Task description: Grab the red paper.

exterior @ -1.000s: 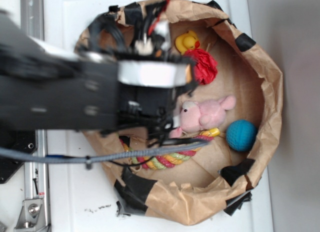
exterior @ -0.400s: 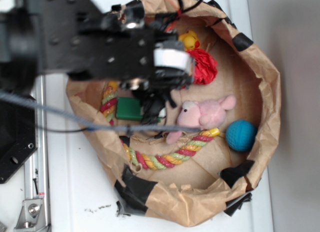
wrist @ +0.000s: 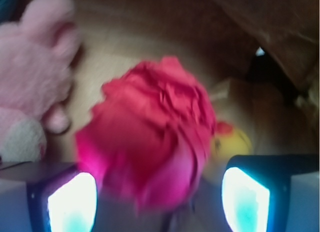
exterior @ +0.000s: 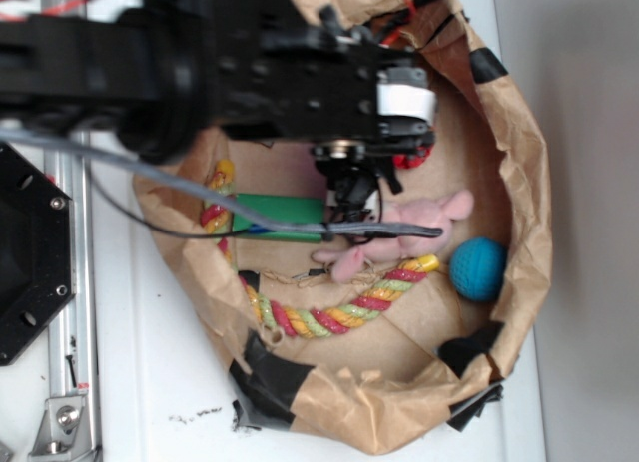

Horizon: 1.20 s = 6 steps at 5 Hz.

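Red paper, crumpled wad, lying on the floor of the brown paper basket, between the spread jaws of the pincer.

Likely very light, soft and springy; ruffled folds should crush rather than slip, so a squeeze across the middle of the wad looks best. Jaws stand apart on either side, not yet closed on it. Pink plush just beside it; yellow duck peeks from behind. Wrist view blurred, contact with the pads cannot be told. From outside, the arm covers nearly all the paper; only a red sliver shows.
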### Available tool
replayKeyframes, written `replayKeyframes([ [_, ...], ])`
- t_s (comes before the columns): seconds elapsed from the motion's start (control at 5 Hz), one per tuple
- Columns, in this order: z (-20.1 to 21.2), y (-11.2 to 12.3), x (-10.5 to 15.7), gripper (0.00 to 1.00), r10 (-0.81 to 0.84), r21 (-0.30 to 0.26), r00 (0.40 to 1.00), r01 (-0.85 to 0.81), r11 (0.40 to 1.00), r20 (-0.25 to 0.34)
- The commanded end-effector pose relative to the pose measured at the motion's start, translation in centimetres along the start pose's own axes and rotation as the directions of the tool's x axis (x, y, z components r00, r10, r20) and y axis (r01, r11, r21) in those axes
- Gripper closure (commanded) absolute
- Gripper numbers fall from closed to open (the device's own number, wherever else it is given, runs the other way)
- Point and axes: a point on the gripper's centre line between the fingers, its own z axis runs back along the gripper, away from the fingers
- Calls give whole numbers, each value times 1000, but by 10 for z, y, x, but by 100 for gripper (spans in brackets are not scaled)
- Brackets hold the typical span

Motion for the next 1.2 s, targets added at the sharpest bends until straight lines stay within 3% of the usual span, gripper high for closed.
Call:
replayKeyframes([
  [0.0, -8, -22, 26, 0, -40, -112, 994, 51, 992, 104],
  [0.2, -13, -17, 25, 100, -25, -17, 995, 27, 999, 93],
  [0.4, -8, -15, 23, 100, -12, -3, 995, 12, 1000, 98],
  [0.6, 36, -5, 17, 100, 62, 52, 994, -67, 996, 94],
  [0.8, 89, -7, 4, 100, 132, -109, 985, -120, 987, 111],
  [1.0, 129, -9, 6, 100, 201, -54, 977, -197, 979, 66],
])
